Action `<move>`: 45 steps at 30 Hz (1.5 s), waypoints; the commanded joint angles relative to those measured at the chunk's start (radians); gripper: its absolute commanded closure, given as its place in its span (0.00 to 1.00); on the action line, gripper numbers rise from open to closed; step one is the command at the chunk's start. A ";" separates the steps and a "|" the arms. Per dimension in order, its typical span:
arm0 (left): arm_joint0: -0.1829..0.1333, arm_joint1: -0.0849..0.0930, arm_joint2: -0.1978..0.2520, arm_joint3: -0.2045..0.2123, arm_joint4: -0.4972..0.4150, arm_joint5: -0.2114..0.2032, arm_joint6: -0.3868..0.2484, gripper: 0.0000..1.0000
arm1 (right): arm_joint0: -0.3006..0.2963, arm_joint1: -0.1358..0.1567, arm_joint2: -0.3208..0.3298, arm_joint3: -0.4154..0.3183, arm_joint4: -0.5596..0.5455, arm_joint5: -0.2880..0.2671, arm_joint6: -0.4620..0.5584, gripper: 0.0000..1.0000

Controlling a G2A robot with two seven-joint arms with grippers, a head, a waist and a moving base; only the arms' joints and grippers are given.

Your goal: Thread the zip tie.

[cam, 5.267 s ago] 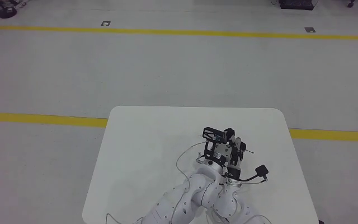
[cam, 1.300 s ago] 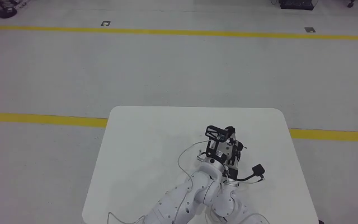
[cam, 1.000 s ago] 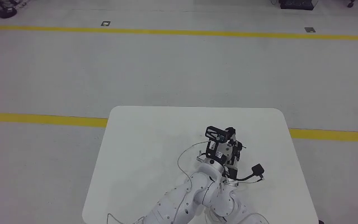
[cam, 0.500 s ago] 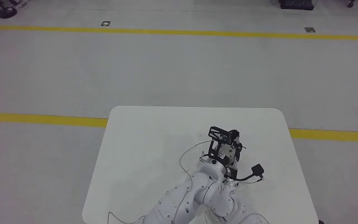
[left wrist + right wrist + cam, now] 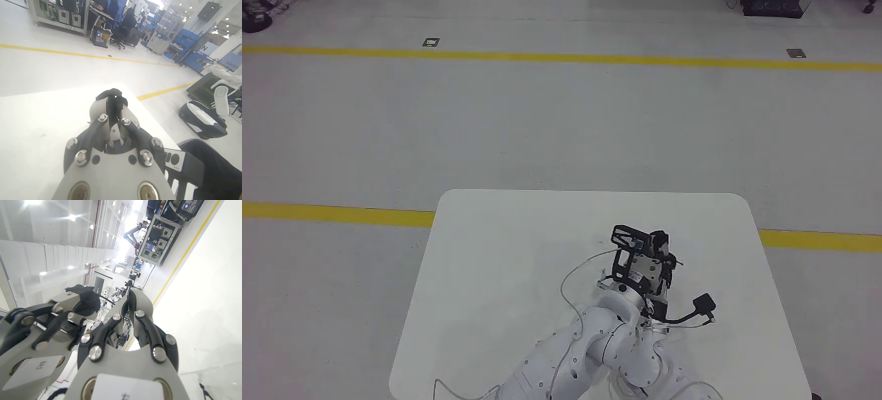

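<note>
White table [image 5: 502, 250], yellow floor lines [image 5: 542, 57] beyond its far edge. In the top view both arms are bunched over the near right part of the tabletop, wrists close together and raised off the surface. Left gripper [image 5: 113, 97]: in its own wrist view the two fingers are pressed together and the black pads [image 5: 109, 92] meet at the tips, with no gap between them. Right gripper [image 5: 129, 289]: fingers drawn in tight, the ribbed black pad [image 5: 131, 303] of one lying against the other finger, and daylight shows only low down near the knuckles. The zip tie [image 5: 105, 299] is a thin black strip in the right wrist view. It leaves the left gripper's dark pad, bows across the short open space between the two grippers and runs in between the right jaws. A short black stub [image 5: 129, 283] pokes out past the right fingertips. Both jaws appear clamped on the strip, one at each end of the visible span. How far the strip sits inside the left pads cannot be made out. The strip is held in the air, clear of the tabletop.
</note>
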 commanded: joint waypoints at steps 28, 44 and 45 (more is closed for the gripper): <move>-0.016 0.000 0.012 0.003 -0.050 -0.010 -0.041 1.00 | 0.005 0.001 -0.010 0.014 -0.005 0.000 0.004 1.00; -0.024 0.001 0.018 0.010 -0.027 0.032 -0.035 1.00 | 0.012 0.001 -0.023 0.025 -0.013 0.000 -0.016 1.00; -0.024 0.002 0.018 0.010 -0.022 0.038 -0.030 1.00 | 0.012 0.001 -0.023 0.025 -0.013 0.000 -0.017 1.00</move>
